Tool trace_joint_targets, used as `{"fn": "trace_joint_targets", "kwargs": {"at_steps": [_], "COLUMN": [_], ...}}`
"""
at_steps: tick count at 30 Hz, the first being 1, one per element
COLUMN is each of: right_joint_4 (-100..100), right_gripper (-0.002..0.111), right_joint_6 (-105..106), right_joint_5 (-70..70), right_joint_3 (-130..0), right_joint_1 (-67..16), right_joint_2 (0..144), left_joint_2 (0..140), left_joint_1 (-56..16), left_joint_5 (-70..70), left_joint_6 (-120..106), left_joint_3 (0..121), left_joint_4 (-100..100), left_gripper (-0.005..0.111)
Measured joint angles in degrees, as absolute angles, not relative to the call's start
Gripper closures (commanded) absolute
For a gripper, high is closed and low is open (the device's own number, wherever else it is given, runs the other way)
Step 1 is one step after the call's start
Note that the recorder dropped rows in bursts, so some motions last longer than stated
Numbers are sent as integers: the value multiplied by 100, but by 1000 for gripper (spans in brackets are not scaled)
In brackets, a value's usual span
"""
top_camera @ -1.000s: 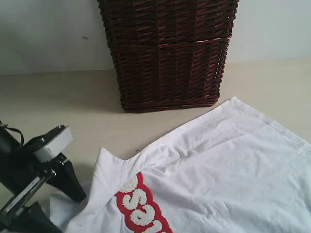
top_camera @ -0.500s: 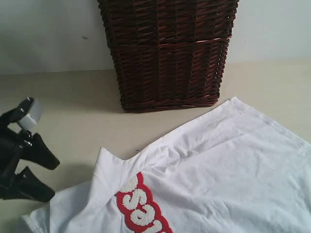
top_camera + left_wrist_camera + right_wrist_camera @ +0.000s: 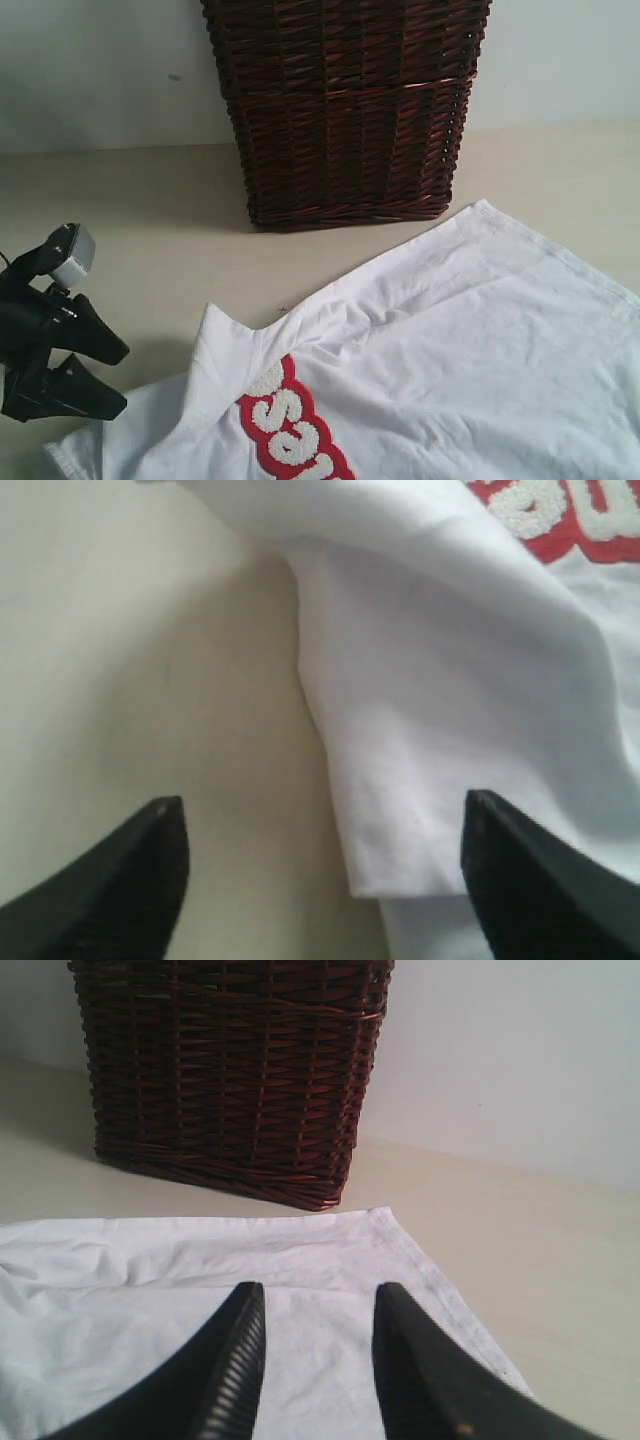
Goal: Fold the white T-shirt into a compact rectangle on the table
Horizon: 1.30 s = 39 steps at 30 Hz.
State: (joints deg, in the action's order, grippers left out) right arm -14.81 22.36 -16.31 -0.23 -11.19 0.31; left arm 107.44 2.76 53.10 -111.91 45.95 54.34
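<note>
Left gripper [image 3: 122, 378]: one – we see its two black fingers [image 3: 140, 880] standing wide apart, nothing clamped. It is low over the table, at the left of the exterior view.
Between the left fingers: the hem of one sleeve [image 3: 400, 860] lies below the gap, partly on bare table. We cannot tell whether a finger touches the cloth.
Right gripper [image 3: 320, 1295]: one – two ribbed fingers [image 3: 225, 1370] parted with a clear gap, gripping nothing, poised over a corner of the shirt. We do not see it in the exterior view.
White T-shirt [image 3: 480, 340]: one, spread wrinkled on the table, reaching from the left gripper to the right edge of the exterior view, one fold near the sleeve.
Letters [image 3: 290, 425]: one row, fuzzy white outlined in red. We cannot count them, as the row is cut off at the frame edge.
Table [image 3: 130, 210]: one, pale cream.
Wicker basket [image 3: 345, 110]: one, dark brown, upright behind the shirt, apart from it.
</note>
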Motion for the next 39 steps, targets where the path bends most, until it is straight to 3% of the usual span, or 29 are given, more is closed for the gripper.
{"fn": "trace_joint_targets", "kwargs": {"at_steps": [7, 19, 21, 28, 39], "right_joint_4": [-1481, -1481, -1481, -1481, -1481], "right_gripper": [72, 72, 72, 72, 72], "right_joint_6": [2236, 2236, 2236, 2236, 2236], "right_joint_5": [-1631, -1631, -1631, -1631, -1631], "right_joint_3": [-23, -23, -23, -23, -23], "right_joint_1": [-1119, -1119, -1119, -1119, -1119], "right_joint_2": [31, 31, 31, 31, 31], "left_joint_2": [10744, 10744, 10744, 10744, 10819], "left_joint_1": [276, 276, 276, 276, 24], "left_joint_5": [5302, 5313, 5354, 5829, 5142], "left_joint_6": [-11325, -11472, -11472, -11459, -11507], "left_joint_3": [4539, 4539, 4539, 4527, 4409], "left_joint_4": [5448, 5448, 5448, 5319, 5270], "left_gripper": [106, 107, 103, 73, 72]}}
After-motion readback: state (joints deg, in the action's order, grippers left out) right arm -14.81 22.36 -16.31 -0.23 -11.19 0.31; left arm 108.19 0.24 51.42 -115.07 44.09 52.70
